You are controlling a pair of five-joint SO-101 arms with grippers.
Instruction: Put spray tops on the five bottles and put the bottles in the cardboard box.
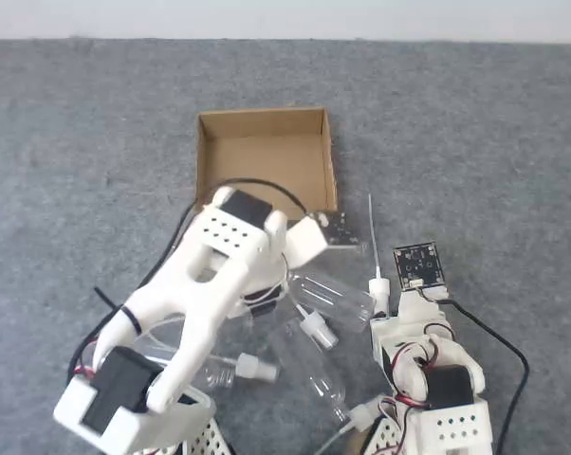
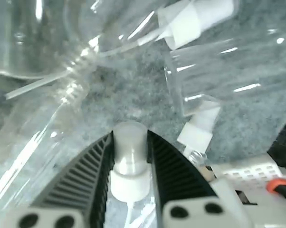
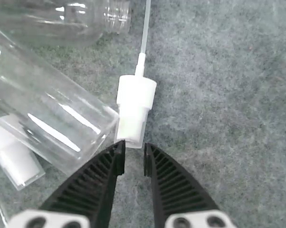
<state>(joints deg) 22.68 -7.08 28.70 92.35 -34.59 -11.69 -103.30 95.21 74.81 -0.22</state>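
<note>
Left hand (image 2: 129,136) clamps spray top (image 2: 128,164), partly cut off.

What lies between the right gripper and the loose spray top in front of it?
Nothing: in the right wrist view the right gripper almost meets the loose spray top, over bare grey carpet.

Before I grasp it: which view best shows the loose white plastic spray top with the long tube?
Right wrist view: the white plastic spray top lies close ahead of the right gripper. High view has it small; left wrist view faces another top.
</note>
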